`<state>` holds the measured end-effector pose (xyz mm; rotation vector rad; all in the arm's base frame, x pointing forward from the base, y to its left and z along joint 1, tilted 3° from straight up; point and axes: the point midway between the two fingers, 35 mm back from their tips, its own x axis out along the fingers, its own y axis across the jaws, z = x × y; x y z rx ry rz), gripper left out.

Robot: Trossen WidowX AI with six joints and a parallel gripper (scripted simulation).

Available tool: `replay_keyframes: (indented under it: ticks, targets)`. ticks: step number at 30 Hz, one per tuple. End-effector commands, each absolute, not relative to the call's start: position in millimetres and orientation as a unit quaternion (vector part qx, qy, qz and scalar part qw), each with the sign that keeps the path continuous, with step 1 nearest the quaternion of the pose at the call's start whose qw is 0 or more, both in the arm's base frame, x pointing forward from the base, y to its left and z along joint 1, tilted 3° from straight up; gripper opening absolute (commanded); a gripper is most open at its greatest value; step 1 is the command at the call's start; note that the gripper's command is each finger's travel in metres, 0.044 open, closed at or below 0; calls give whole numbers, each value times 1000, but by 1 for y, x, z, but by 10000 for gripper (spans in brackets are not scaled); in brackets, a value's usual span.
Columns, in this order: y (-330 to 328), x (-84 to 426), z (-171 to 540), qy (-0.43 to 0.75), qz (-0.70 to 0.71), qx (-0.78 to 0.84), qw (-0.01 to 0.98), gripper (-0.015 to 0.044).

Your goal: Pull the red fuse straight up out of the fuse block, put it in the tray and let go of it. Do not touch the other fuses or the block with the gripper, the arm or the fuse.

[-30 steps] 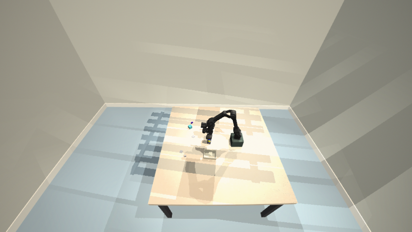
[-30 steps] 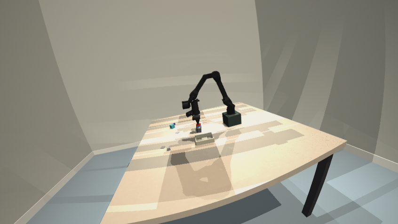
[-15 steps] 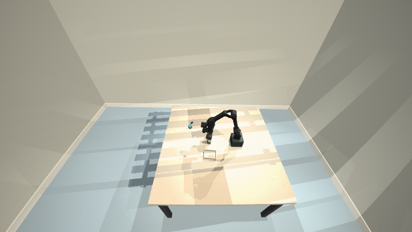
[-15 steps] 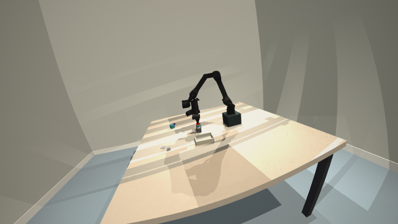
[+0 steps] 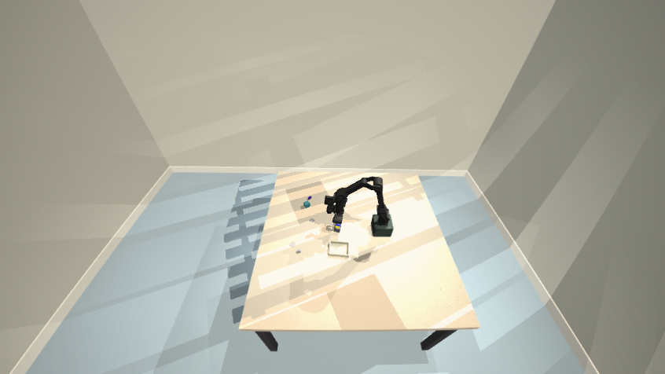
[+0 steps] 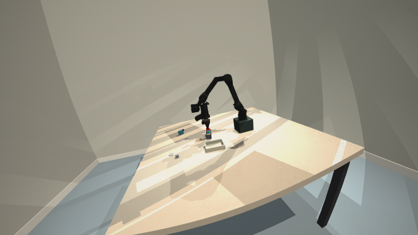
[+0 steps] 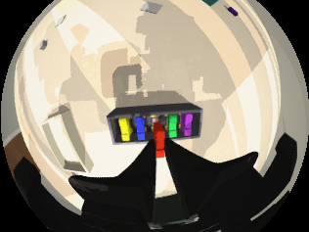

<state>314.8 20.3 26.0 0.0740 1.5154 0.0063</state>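
Arm (image 6: 222,83) arched from base (image 6: 243,124), wrist pointing straight down. Pincer (image 6: 207,127) clenched on red fuse (image 7: 158,138), fuse directly above block (image 7: 154,124), over middle slot; contact with slot cannot tell. Yellow, blue, green, purple fuses seated either side. Desk (image 6: 280,163) pale wood, streaked light; beige walls, blue-grey floor. Tray (image 6: 214,145) just beside block, nearer desk front. Teal cube (image 6: 181,132), small grey bits (image 6: 176,156) well apart.
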Motion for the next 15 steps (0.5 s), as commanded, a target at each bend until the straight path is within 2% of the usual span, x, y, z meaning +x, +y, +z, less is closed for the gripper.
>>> replay_keyframes:
  ticks: [1, 15]
  targets:
    - [20, 315, 32, 686, 3, 31, 727, 0]
    - [19, 314, 49, 686, 3, 31, 727, 0]
